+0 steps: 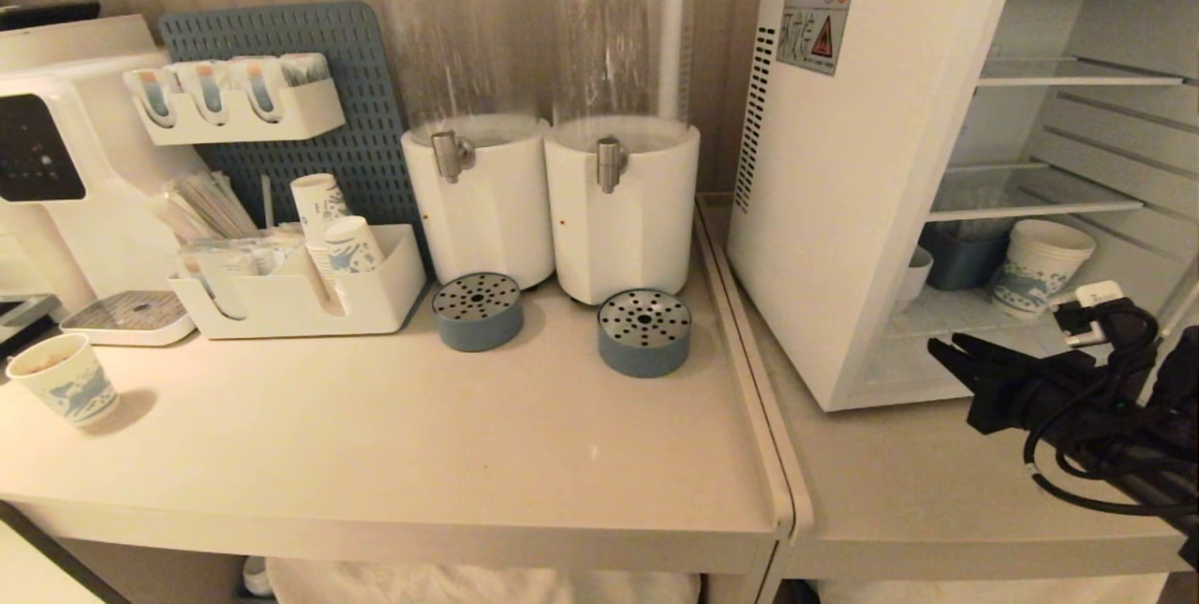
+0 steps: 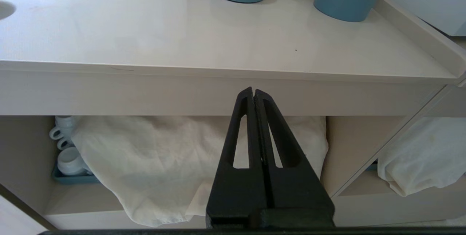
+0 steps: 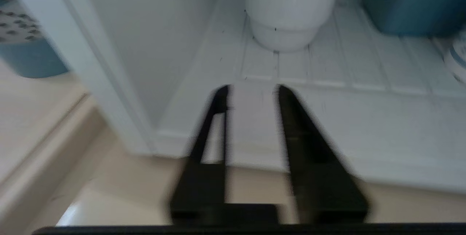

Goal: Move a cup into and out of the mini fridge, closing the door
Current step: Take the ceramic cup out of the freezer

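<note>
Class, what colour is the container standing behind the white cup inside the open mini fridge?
Dark blue container, behind the cup; clearest in the head view.

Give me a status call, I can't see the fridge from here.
Right gripper open, empty, at the fridge mouth. Left gripper shut, parked below the counter edge. Cup inside on the floor, nothing blocking it.

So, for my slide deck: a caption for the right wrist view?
Open right gripper at the mini fridge threshold, aimed at the white cup on its floor.
</note>
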